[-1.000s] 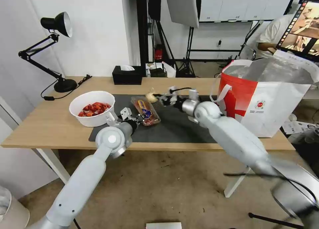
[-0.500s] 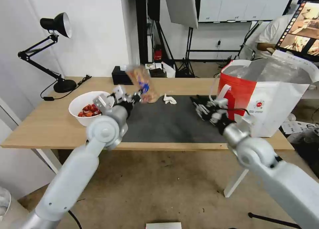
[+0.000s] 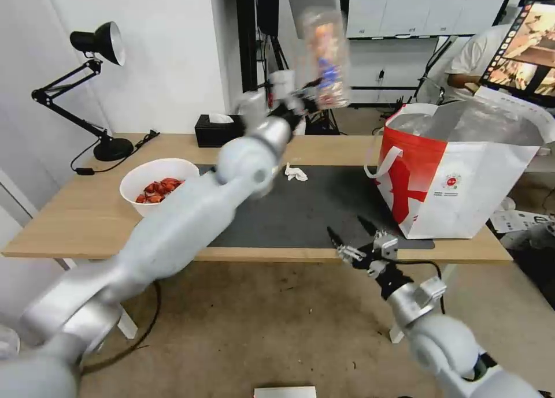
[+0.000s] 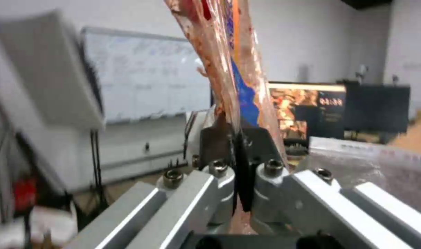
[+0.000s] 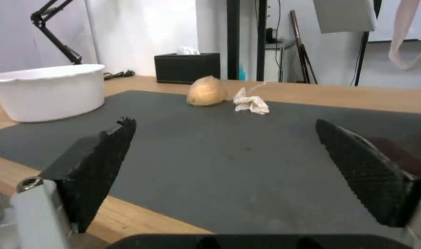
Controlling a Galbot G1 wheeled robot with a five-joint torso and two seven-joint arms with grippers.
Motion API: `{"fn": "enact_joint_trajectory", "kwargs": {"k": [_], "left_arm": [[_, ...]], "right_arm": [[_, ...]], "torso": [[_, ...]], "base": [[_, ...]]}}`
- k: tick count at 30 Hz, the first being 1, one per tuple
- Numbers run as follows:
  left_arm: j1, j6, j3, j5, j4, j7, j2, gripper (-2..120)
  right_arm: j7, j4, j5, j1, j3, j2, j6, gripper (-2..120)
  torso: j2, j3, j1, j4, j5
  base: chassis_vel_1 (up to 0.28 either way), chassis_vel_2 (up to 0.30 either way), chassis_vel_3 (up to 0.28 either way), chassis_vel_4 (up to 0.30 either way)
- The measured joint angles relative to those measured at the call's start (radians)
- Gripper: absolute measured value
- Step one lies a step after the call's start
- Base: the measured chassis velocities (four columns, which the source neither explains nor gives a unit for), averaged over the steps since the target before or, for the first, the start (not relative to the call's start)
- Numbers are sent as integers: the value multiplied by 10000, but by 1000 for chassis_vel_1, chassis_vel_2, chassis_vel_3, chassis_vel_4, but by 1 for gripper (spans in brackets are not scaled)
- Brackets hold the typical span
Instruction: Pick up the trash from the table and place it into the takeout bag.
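Table (image 3: 87,224); left gripper (image 3: 305,97) pinching blurred food tray (image 3: 326,57).

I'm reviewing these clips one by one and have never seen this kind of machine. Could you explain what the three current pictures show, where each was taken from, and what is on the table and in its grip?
This is a wheeled robot with two arms. The wide picture comes from a camera on its head; the other two come from cameras on its wrists.

In the head view the left gripper is raised high above the table, shut on a clear plastic food tray smeared with red scraps. The left wrist view shows the fingers pinching the tray's edge.

The right gripper hangs open and empty by the table's near edge; the right wrist view looks between its fingers across the dark mat.

On the table are a white bowl of red shells, a beige lump, a crumpled tissue, a black tissue box, a desk lamp and the takeout bag, standing open.
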Motion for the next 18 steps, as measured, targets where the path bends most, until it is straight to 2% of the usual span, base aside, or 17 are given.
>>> {"fn": "enact_joint_trajectory", "kwargs": {"k": [1, 2, 3, 4, 6, 8, 9, 11, 14, 18], "left_arm": [[0, 0, 0, 0, 0, 0, 0, 0], [-375, -203, 452, 697, 856, 272, -648, 0], [-552, -302, 683, 1073, 1340, 529, -1056, 0], [-552, -302, 683, 1073, 1340, 529, -1056, 0], [-976, -765, 1238, 2145, 2582, 1284, -1974, 0], [-1210, -1112, 1671, 2767, 3276, 1817, -2244, 0], [-1210, -1112, 1671, 2767, 3276, 1817, -2244, 0], [-1397, -1341, 2149, 3143, 3858, 2485, -2296, 0], [-1429, -1446, 2369, 3199, 4140, 2856, -2288, 0], [-1357, -1466, 2473, 3109, 4235, 3033, -2244, 0]], "right_arm": [[0, 0, 0, 0, 0, 0, 0, 100], [-6, 0, -69, -32, -12, 97, 0, 100], [-7, 1, -104, -42, -23, 148, 0, 100], [-7, 1, -104, -42, -23, 148, 0, 100], [-9, 5, -169, -59, -44, 280, -9, 100], [-10, -32, -190, 42, -185, 334, -28, 100], [-10, -32, -190, 42, -185, 334, -28, 100], [-24, -139, -191, 213, -359, 335, -56, 100], [-42, -157, -185, 227, -385, 325, -63, 100], [-59, -174, -158, 210, -381, 279, -65, 100]], "torso": [[0, 0, 0, 0, 0], [0, -1, 0, 0, 2], [-1, 0, 0, -1, 2], [-1, 0, 0, -1, 2], [0, -1, 0, -5, 2], [0, -2, -1, -10, 3], [0, -2, -1, -10, 3], [0, 0, 0, 7, 0], [0, 1, 1, 10, -2], [0, -1, -1, 0, -2]], "base": [[0, 0, 0, 0], [0, 0, 0, 0], [0, 0, 0, 0], [0, 0, 0, 0], [0, 0, 0, 0], [0, 0, 0, 0], [0, 0, 0, 0], [0, 0, 0, 0], [0, 0, 0, 0], [0, 0, 0, 0]]}}
